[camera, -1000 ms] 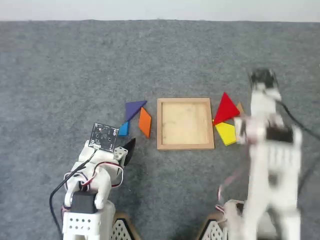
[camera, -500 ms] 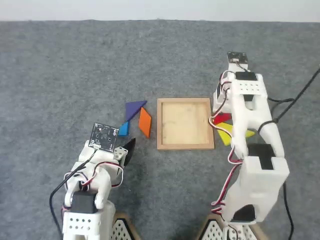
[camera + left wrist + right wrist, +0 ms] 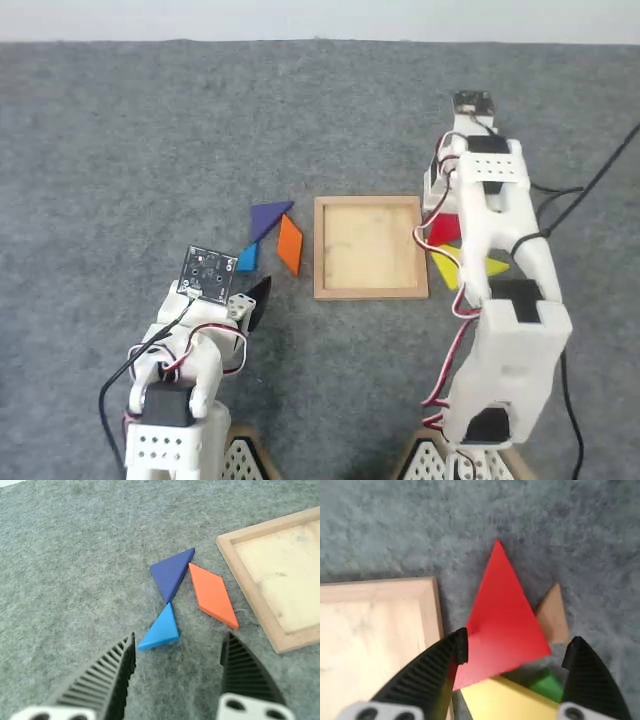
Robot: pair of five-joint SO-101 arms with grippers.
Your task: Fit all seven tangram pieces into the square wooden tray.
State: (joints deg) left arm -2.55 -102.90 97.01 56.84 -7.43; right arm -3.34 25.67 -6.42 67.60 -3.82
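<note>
Hanging over the red triangle (image 3: 502, 615): right gripper (image 3: 518, 639), jaws spread, just off the square wooden tray's (image 3: 370, 250) right rim.
Tray mid-worktop; yellow piece (image 3: 505, 702), green piece (image 3: 546, 684) and tan triangle (image 3: 554, 617) just beside the red one; left gripper (image 3: 180, 640) spread near the blue triangle (image 3: 161, 630), purple triangle (image 3: 171, 572) and orange parallelogram (image 3: 213, 596).

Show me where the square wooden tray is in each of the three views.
High view: the tray lies mid-table, between the orange piece and the red triangle.
Left wrist view: the tray is beyond the orange piece, cut by the picture's edge.
Right wrist view: one corner of the tray, beside the red triangle.
Shared landmark: the grey cloth under everything.
</note>
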